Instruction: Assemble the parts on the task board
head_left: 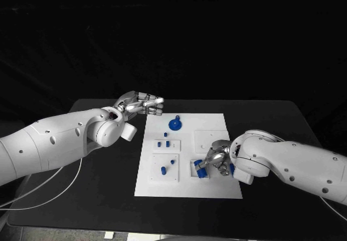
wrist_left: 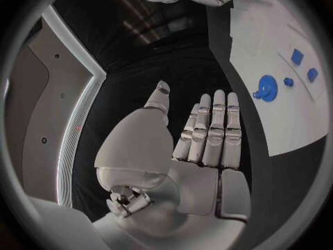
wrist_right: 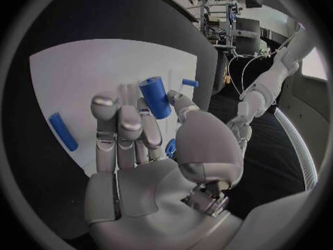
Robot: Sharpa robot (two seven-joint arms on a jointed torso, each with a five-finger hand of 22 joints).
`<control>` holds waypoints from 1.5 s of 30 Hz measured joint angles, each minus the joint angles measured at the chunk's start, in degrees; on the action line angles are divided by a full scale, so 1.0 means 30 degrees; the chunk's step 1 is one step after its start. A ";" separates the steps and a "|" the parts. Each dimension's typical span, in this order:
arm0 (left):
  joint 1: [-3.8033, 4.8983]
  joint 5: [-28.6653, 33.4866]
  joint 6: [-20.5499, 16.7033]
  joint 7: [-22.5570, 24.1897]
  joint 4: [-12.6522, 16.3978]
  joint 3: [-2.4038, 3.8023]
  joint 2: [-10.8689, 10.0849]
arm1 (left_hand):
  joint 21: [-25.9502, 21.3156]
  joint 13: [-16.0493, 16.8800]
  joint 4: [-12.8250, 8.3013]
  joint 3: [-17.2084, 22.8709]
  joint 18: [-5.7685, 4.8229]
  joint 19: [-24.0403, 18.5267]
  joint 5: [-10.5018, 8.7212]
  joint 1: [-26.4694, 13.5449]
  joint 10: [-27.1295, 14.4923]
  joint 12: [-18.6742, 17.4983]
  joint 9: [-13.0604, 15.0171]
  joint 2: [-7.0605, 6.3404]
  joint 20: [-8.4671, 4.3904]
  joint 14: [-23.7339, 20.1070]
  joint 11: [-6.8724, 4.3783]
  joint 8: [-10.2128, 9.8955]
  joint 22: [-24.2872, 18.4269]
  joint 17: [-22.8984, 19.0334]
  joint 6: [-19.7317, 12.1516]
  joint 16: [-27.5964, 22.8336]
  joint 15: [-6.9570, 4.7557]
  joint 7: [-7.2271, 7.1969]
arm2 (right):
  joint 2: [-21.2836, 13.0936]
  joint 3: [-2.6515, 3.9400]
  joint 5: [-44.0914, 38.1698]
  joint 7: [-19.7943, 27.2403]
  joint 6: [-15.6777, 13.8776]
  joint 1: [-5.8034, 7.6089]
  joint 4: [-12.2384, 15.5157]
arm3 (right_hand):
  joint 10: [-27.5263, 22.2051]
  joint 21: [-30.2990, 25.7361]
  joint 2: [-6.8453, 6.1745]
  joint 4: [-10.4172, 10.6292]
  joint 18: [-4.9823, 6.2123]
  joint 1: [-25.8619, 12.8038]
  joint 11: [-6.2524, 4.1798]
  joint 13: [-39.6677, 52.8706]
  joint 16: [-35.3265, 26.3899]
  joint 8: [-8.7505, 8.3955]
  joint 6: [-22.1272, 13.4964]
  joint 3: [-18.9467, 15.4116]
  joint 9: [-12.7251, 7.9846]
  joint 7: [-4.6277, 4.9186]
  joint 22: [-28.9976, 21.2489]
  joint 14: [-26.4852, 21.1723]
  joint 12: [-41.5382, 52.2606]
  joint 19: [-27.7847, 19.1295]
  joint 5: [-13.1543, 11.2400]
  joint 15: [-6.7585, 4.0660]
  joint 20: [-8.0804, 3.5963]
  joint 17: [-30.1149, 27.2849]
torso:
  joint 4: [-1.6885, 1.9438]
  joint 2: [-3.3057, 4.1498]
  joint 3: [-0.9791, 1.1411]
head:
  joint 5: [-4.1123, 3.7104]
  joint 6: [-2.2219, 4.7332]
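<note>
The white task board (head_left: 189,155) lies in the middle of the black tabletop (head_left: 275,115), and everything here is placed from it. At the board's near right corner, the right robot hand (head_left: 217,161) is lowered over a small raised plate, and a blue cylinder (wrist_right: 155,97) is seen at its fingertips (wrist_right: 105,103) in the right wrist view. The cylinder seems to be pinched between the thumb and the fingers, though the contact itself is partly hidden. A second blue peg (wrist_right: 63,131) lies flat on the board beside that hand.

The left robot hand (head_left: 142,104) is held above the tabletop just off the board's far left corner. Its fingers (wrist_left: 218,122) are stretched straight and kept side by side, and nothing is held in it.

Near the board's far edge a round blue gear (head_left: 175,123) is seen, and small blue pieces (head_left: 166,144) sit on the left plates.

The task is judged to be only partly done: some pieces appear seated, whether fully cannot be told. The cylinder in hand and the loose peg are left to be fitted.
</note>
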 measured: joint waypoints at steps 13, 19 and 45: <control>0.0000 -0.0014 0.0084 -0.0095 -0.0019 0.0001 0.0069 | 0.0000 0.0000 0.0000 -0.0001 0.0003 0.0000 0.0000 0.0000 0.0000 0.0000 0.0001 0.0000 0.0000 0.0000 0.0000 0.0000 0.0003 0.0000 0.0000 0.0000 0.0000 0.0001 | 0.0717 -0.0352 -0.0966 -0.0049 0.0140 0.0071 -0.0469 | 0.0032 -0.0179 -0.0040 0.1113 -0.0029 0.0039 0.0027 0.0000 -0.0075 0.0243 0.0219 -0.0414 0.0171 -0.0054 -0.0002 -0.0001 -0.0075 0.0000 -0.2371 0.0000 0.0000 0.0001 | 0.0022 0.0000 0.0029 | 0.0097 0.0009; 0.0000 -0.0021 0.0124 -0.0142 -0.0020 0.0001 0.0074 | 0.0000 -0.0001 0.0061 0.0061 0.0001 0.0000 0.0000 0.0000 0.0000 0.0000 0.0000 0.0000 0.0000 0.0000 0.0000 0.0000 0.0003 0.0000 0.0000 0.0000 0.0000 0.0001 | 0.0994 -0.0459 -0.1745 -0.0052 -0.0004 0.0090 -0.0551 | -0.0142 -0.0179 -0.0353 0.2630 -0.0028 0.0501 -0.0143 -0.0002 -0.0148 0.0102 0.0332 -0.0458 0.0236 -0.0110 -0.0002 0.0068 -0.0077 0.0000 -0.4020 -0.0067 0.0000 0.0007 | 0.0035 0.0009 0.0040 | 0.0154 -0.0037; 0.0000 -0.0095 0.0179 -0.0323 -0.0089 0.0001 0.0121 | 0.0000 -0.0001 0.0056 0.0056 0.0000 0.0000 0.0000 0.0000 0.0000 0.0000 0.0000 0.0000 0.0000 0.0000 0.0000 0.0000 0.0007 -0.0001 0.0000 0.0000 0.0000 0.0001 | 0.0792 -0.0538 -0.2649 0.0010 -0.0268 0.0036 -0.0113 | -0.0139 -0.0179 -0.1470 0.5696 -0.0024 0.0005 -0.0135 -0.0003 -0.0301 0.0028 0.0570 -0.2659 0.0294 -0.0166 -0.0040 0.0009 -0.0206 0.0012 -0.8135 -0.0128 -0.0013 0.0083 | -0.0004 -0.0004 0.0027 | 0.0189 -0.0016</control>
